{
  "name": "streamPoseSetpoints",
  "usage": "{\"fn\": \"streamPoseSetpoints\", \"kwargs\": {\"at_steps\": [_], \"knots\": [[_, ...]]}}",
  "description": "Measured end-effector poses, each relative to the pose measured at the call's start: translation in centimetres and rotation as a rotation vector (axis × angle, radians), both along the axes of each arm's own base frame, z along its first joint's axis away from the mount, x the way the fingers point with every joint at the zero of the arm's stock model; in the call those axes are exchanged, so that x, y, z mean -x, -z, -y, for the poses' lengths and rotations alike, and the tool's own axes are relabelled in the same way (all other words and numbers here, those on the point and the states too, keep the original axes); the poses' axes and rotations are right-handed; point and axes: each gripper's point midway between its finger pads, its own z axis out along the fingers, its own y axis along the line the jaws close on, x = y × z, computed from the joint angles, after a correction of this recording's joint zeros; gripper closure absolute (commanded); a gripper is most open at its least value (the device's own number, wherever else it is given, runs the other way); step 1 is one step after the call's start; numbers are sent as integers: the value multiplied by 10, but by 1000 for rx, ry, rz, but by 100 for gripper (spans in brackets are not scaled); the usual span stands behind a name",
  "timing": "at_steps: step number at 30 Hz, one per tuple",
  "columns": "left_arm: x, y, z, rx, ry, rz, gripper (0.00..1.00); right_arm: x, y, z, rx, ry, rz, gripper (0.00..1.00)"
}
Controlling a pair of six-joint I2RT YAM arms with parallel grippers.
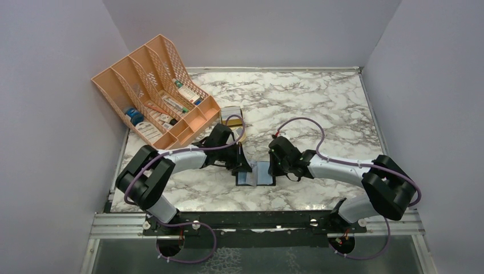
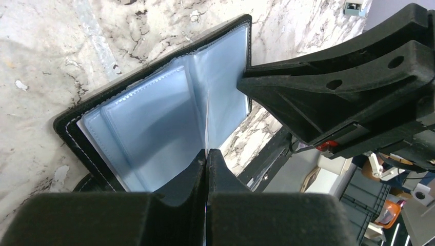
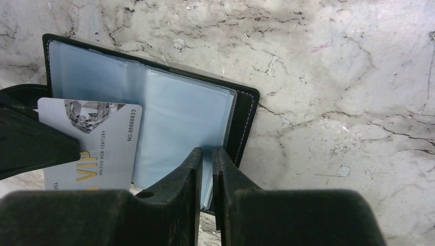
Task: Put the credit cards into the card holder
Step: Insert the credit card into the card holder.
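Note:
The black card holder [image 1: 258, 174] lies open on the marble table, its blue-grey sleeves facing up [image 2: 149, 118] [image 3: 179, 123]. My left gripper [image 2: 206, 152] is shut on a pale grey card marked VIP [image 3: 102, 148]. It holds the card over the holder's left half; the card is edge-on in the left wrist view [image 2: 206, 123]. My right gripper [image 3: 208, 149] has its jaws drawn together to a narrow slit, with the tips at the holder's right edge. In the top view the left gripper [image 1: 242, 166] and right gripper [image 1: 273, 165] flank the holder.
A peach mesh file organiser [image 1: 154, 91] with labelled bottles and tubes stands at the back left. A tan tin [image 1: 231, 117] with something yellow in it sits behind the left arm. The table's front edge and rail [image 1: 257, 220] run just below the holder.

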Motion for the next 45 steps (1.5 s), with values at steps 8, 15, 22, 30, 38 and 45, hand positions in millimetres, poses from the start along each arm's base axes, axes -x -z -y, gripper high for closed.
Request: {"fn": "streamPoseSetpoints", "kwargs": {"at_steps": [8, 15, 22, 30, 38, 45], "knots": [[-1, 7, 4, 14, 13, -10, 100, 0, 0, -1, -5, 0, 4, 87], [-4, 15, 3, 6, 7, -21, 100, 0, 0, 0, -8, 0, 7, 88], [-6, 18, 1, -10, -25, -34, 100, 0, 0, 0, -7, 0, 6, 88], [-2, 22, -4, -9, -62, -60, 100, 0, 0, 0, -8, 0, 6, 88], [-3, 22, -4, -6, -65, -58, 100, 0, 0, 0, -7, 0, 6, 88], [-3, 22, -5, -1, -86, -68, 100, 0, 0, 0, -8, 2, 5, 88]]}}
